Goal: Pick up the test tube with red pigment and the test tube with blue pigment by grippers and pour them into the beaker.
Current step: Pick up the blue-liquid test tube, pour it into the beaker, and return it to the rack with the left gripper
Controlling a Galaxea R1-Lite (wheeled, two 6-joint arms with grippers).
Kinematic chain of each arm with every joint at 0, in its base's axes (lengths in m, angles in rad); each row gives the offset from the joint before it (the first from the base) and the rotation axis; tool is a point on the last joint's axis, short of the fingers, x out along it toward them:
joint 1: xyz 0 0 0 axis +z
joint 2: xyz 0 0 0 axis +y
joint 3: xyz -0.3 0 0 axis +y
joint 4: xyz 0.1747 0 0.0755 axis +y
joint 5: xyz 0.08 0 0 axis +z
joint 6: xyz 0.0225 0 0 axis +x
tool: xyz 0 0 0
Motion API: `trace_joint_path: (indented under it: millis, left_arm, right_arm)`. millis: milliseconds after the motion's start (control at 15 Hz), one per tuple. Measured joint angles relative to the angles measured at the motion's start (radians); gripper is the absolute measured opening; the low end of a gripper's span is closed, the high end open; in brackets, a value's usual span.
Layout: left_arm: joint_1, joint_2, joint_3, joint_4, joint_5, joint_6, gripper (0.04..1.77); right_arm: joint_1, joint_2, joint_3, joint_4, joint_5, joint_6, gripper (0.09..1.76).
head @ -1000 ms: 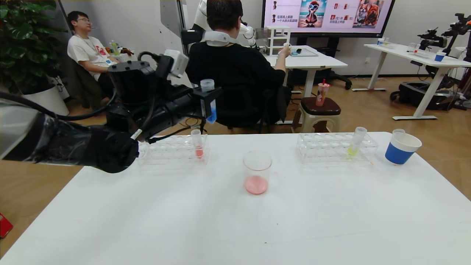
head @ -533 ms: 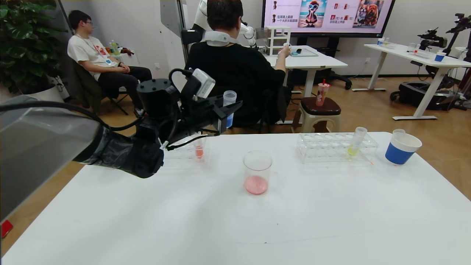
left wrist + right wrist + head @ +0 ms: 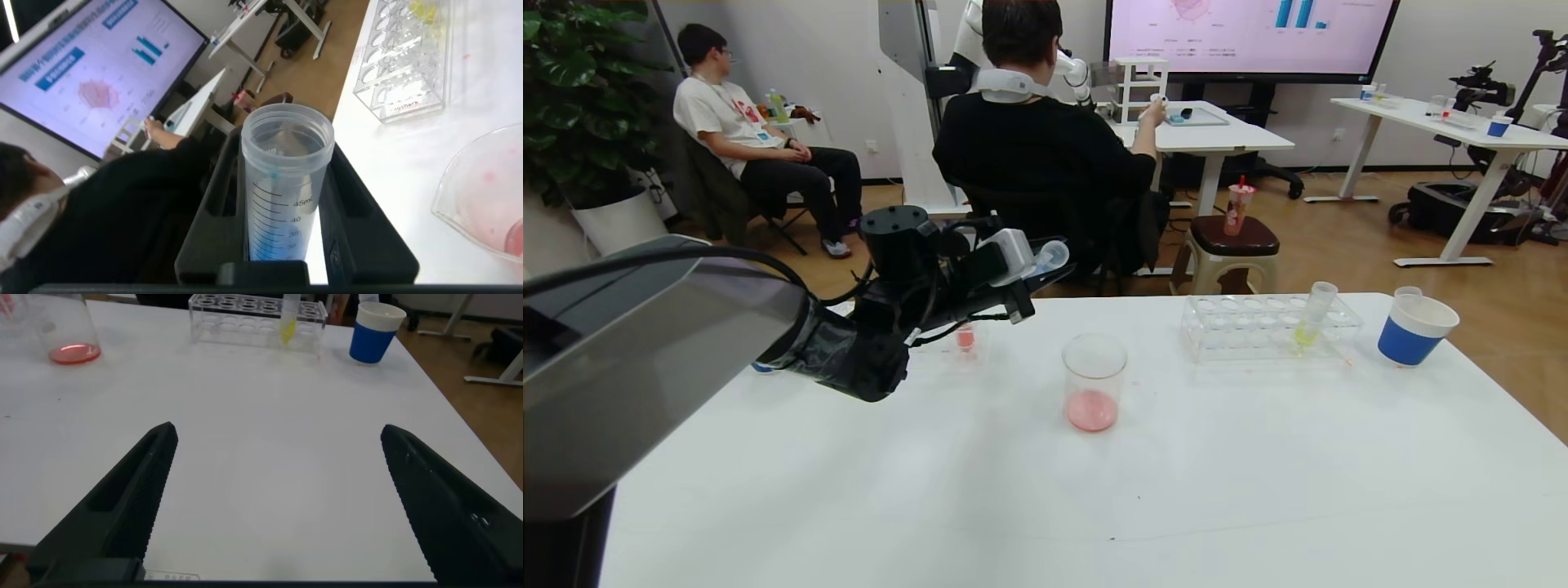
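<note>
My left gripper (image 3: 1044, 266) is shut on the test tube with blue pigment (image 3: 1052, 256) and holds it tilted, mouth toward the right, above the table's far edge, left of and behind the beaker (image 3: 1094, 381). In the left wrist view the tube (image 3: 282, 196) sits between the black fingers (image 3: 214, 204) with blue liquid low inside, and the beaker (image 3: 490, 200) shows at the side. The beaker holds pink-red liquid. A test tube with red pigment (image 3: 965, 336) stands in the left rack behind my arm. My right gripper (image 3: 278, 498) hangs open and empty over bare table.
A clear rack (image 3: 1270, 327) at the back right holds a yellow-green tube (image 3: 1309, 318). A blue-and-white paper cup (image 3: 1414, 328) stands right of it. People sit behind the table's far edge. My left arm covers the table's left part.
My left arm has moved right and down toward the beaker with the blue tube. The tube has gone from upright to tilted. The beaker and racks have not moved.
</note>
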Motion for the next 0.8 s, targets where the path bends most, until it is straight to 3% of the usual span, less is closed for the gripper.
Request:
trace_joint_path:
  millis: [200,800]
  left_arm:
    - [0.017,0.020,-0.053,-0.012,-0.096,0.147,0.51]
    - [-0.029,0.105,-0.054,-0.074,-0.180,0.398,0.51]
  right_arm:
    - [0.000,0.000,0.000,0.000,0.000,0.000,1.74]
    - [0.000,0.000,0.000,0.000,0.000,0.000,1.74]
